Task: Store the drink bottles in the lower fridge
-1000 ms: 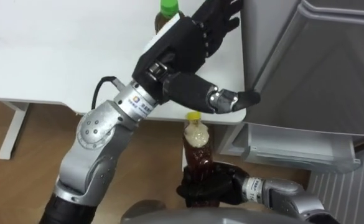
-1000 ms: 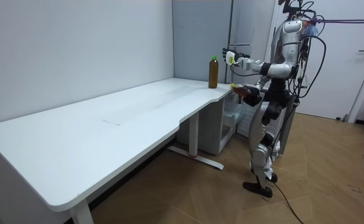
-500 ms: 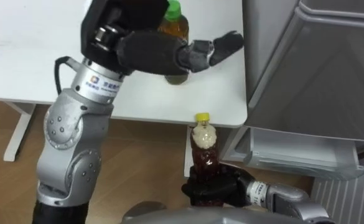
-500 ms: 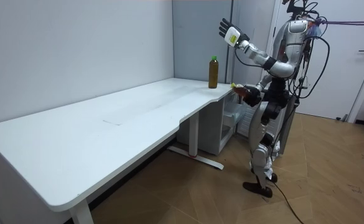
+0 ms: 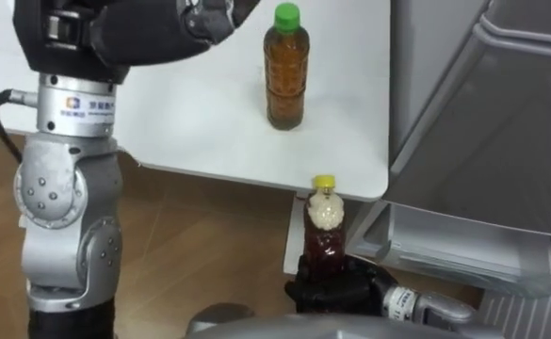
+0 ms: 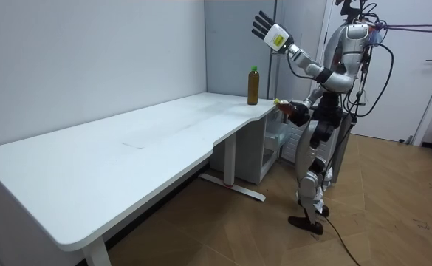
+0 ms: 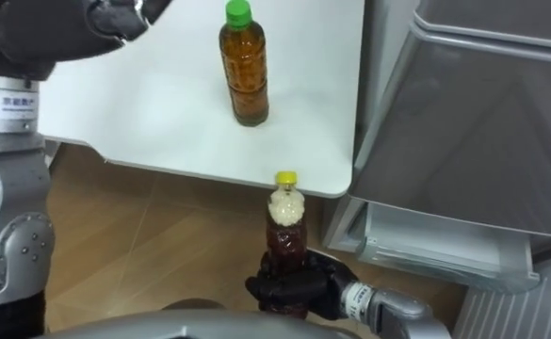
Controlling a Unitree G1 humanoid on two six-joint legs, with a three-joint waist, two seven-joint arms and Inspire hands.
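A brown drink bottle with a yellow cap [image 5: 325, 231] is held tilted in my right hand [image 5: 336, 287], which is shut on its lower half, low in front of me beside the table's corner. A second brown bottle with a green cap [image 5: 284, 71] stands on the white table [image 5: 181, 113] near that corner. My left hand [image 6: 264, 28] is raised high above the table with its fingers spread open, holding nothing; in the left eye view the left hand [image 5: 143, 28] sits at the top left. The grey fridge [image 5: 482, 122] is at my right, and its lower part [image 5: 454, 250] stands open.
The long white table [image 6: 127, 148] runs along the wall to the room view's left. I stand at its far corner, next to the fridge [image 6: 278, 137]. Wooden floor [image 5: 218, 245] lies under the table edge. A door [image 6: 422, 66] is behind me.
My left arm has swung away from the fridge edge and up over the table, uncovering the green-capped bottle. The right hand has kept hold of the yellow-capped bottle. The view has shifted slightly.
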